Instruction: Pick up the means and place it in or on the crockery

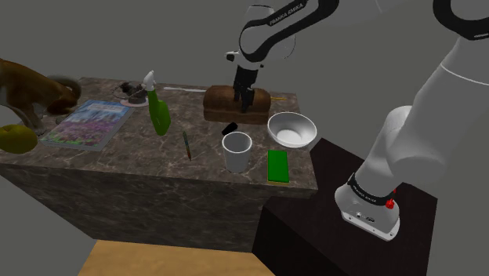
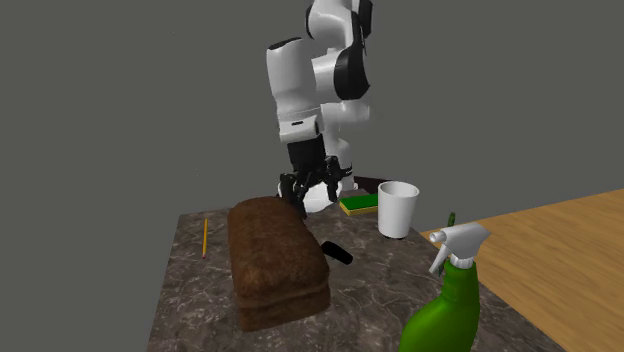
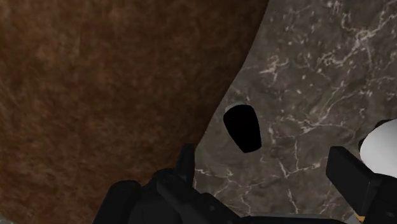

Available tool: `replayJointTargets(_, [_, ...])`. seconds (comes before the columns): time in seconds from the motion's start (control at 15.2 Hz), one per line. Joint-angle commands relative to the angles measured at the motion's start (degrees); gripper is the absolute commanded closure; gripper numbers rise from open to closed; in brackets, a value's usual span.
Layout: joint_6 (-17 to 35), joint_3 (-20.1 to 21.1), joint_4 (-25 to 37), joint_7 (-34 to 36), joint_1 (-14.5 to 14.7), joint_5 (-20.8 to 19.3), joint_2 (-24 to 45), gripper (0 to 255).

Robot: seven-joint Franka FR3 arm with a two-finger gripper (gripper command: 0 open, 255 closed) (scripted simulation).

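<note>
Fingers (image 3: 347, 168) spread wide and clasping nothing, the gripper (image 1: 244, 106) hangs over the dark marbled counter (image 1: 117, 168), above a small black oblong piece (image 1: 230, 128) lying flat on it. In the shoulder view that piece sits at 11 o'clock from the white mug (image 1: 237, 151) and 9 o'clock from the white bowl (image 1: 291, 128), just in front of the brown loaf (image 1: 215, 102); its long axis runs roughly from 8 to 2 o'clock. In the second exterior view it runs from 10 to 4 o'clock, one end close to the loaf's side. From the wrist camera it lies crosswise to the line joining the two fingers, beside the loaf's edge. It is black with a grey tip at one end, so its ends can be told apart. A white curved shape (image 3: 382, 146) by one finger is cut off, mug or bowl unclear. A green sponge (image 1: 277, 165) lies at 4 o'clock from the mug, and a green spray bottle (image 1: 159, 110) stands at 9 o'clock from the loaf.
</note>
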Motion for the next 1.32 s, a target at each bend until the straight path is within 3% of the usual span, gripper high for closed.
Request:
replayJointTargets(0.0, [1.6, 0.9, 1.0, -5.8, 0.9, 2.8, 4.7, 0])
replayJointTargets(0.13, [2.2, 1.8, 3.4, -10.8, 1.4, 4.9, 8.8, 0])
replayJointTargets(0.66, [7.1, 2.9, 2.3, -12.6, 1.7, 7.5, 12.9, 0])
replayJointTargets(1.19, [7.2, 3.1, 2.3, -12.6, 1.5, 7.4, 12.9, 0])
replayJointTargets(1.25, [7.9, 3.2, 3.5, -13.4, 1.3, 8.3, 15.0, 255])
